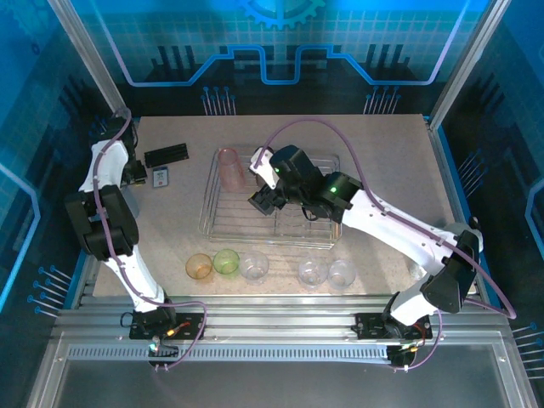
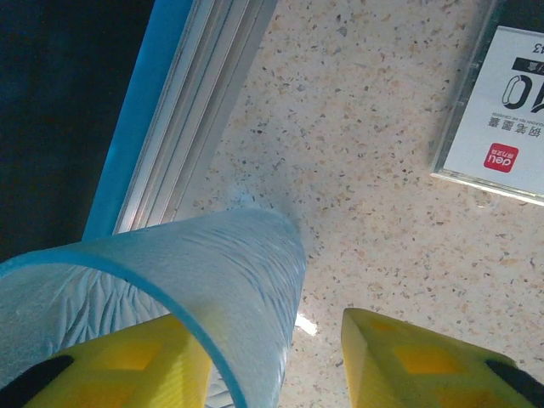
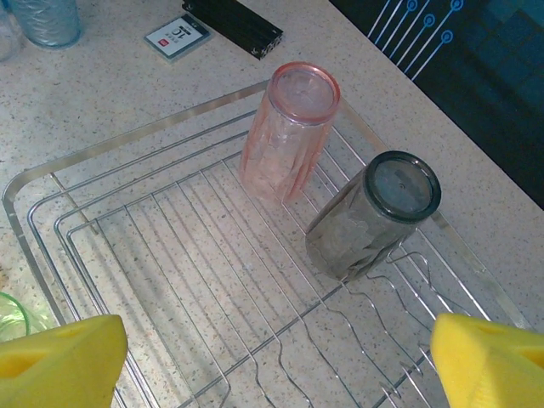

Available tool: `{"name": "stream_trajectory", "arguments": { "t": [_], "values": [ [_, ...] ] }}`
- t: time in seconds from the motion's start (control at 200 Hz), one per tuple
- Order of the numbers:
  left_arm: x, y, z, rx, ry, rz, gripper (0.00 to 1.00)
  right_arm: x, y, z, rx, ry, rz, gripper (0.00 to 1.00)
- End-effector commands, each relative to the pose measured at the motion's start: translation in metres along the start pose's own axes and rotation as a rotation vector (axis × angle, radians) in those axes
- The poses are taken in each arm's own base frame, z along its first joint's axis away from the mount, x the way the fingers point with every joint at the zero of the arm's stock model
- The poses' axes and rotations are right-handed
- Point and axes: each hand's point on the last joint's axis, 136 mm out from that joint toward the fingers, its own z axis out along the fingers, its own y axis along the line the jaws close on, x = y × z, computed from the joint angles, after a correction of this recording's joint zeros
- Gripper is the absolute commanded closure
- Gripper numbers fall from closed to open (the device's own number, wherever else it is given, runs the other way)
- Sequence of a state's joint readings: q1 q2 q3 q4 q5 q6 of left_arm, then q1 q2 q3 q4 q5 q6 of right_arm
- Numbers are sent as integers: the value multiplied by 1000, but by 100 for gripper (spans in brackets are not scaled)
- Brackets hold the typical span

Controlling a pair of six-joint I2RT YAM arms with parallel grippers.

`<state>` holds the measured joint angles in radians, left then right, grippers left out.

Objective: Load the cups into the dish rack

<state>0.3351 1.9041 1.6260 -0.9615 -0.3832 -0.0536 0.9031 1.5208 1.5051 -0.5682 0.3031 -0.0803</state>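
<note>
Now: two cups [image 3: 287,136] inside dish rack [image 3: 170,255]

Pink cup [image 3: 289,140] and smoky grey cup [image 3: 374,217] stand upside down in the wire dish rack [image 3: 170,280]. Orange cup [image 1: 199,267], green cup [image 1: 226,261] and three clear cups [image 1: 254,265] line the desk [image 1: 391,170] at lower centre.

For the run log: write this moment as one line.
left gripper open at clear cup | right gripper open over dish rack | pink cup, grey cup racked | six loose cups
</note>
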Motion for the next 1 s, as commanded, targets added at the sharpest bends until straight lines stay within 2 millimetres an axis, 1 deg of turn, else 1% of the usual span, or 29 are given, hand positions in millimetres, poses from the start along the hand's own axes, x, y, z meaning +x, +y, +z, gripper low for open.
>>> {"name": "stream_trajectory", "arguments": {
  "t": [0.0,0.215,0.285,0.32,0.355,0.425,0.575,0.6,0.725,0.775,0.835,0.93,0.995],
  "values": [
    [3,1,5,30,19,-36,57,-16,-2,-13,16,-48,-15,7],
    [1,-5,5,62,11,-53,68,-18,-3,-13,20,-59,-1,7],
    [3,-4,5,61,18,-57,75,-19,-4,-13,22,-63,10,6],
    [3,-4,4,64,18,-64,81,-20,-4,-14,20,-68,12,6],
    [3,-5,3,71,15,-69,85,-21,-4,-14,21,-72,12,6],
    [2,-5,2,76,8,-75,87,-23,-6,-15,28,-79,17,5],
    [-2,-4,-8,90,-30,-89,100,-25,-10,-20,49,-95,33,4],
    [-2,-4,-10,96,-37,-92,100,-25,-12,-21,58,-100,37,4],
    [-8,-10,-29,164,-96,-118,100,-28,-21,-24,91,-125,69,4],
    [-10,-15,-40,207,-124,-128,100,-29,-29,-27,134,-139,88,8],
    [-12,-21,-56,274,-159,-135,100,-32,-37,-34,165,-174,108,11],
    [-12,-28,-84,374,-210,-152,100,-39,-44,-47,174,-270,144,11],
    [-12,-31,-105,439,-260,-175,100,-40,-52,-55,161,-323,200,9]
  ]
}}
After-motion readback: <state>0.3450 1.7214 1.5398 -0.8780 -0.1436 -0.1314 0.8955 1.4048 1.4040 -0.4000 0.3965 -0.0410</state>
